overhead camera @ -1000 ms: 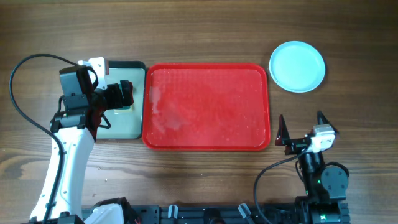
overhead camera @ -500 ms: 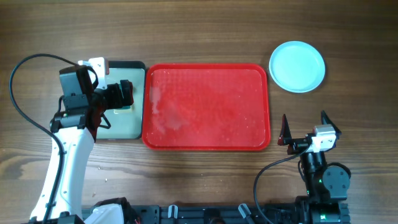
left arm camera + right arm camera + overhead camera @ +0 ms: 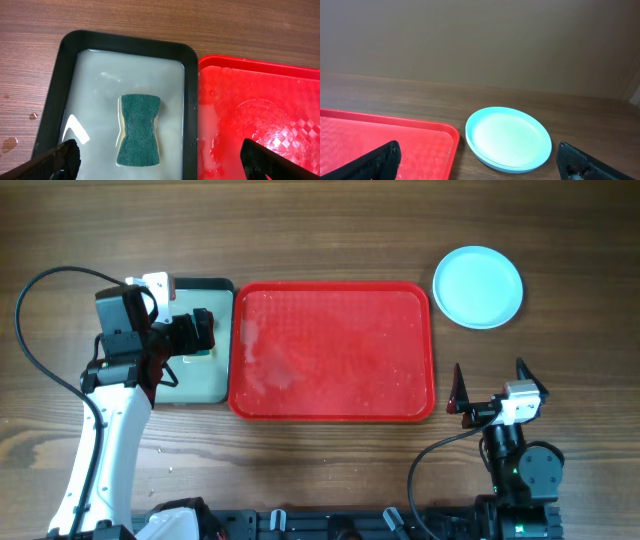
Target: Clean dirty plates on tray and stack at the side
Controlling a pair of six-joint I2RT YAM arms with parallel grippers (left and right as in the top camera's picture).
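The red tray point(image 3: 330, 352) lies in the middle of the table with wet smears and no plates on it; it also shows in the left wrist view point(image 3: 260, 110) and the right wrist view point(image 3: 385, 140). A stack of pale aqua-blue plates point(image 3: 478, 286) sits on the wood to the tray's right, also in the right wrist view point(image 3: 508, 138). No white plate shows. My left gripper point(image 3: 160, 160) is open and empty above the sponge point(image 3: 139, 129). My right gripper point(image 3: 485, 162) is open and empty, near the tray's front right corner.
A black-rimmed tray point(image 3: 195, 380) with pale soapy water point(image 3: 100, 100) sits left of the red tray, touching it. A green sponge lies in it. Water drops point(image 3: 10, 144) dot the wood at its left.
The right gripper drifted slightly to the right, then stayed still. The left arm, the tray and the plates have not moved.
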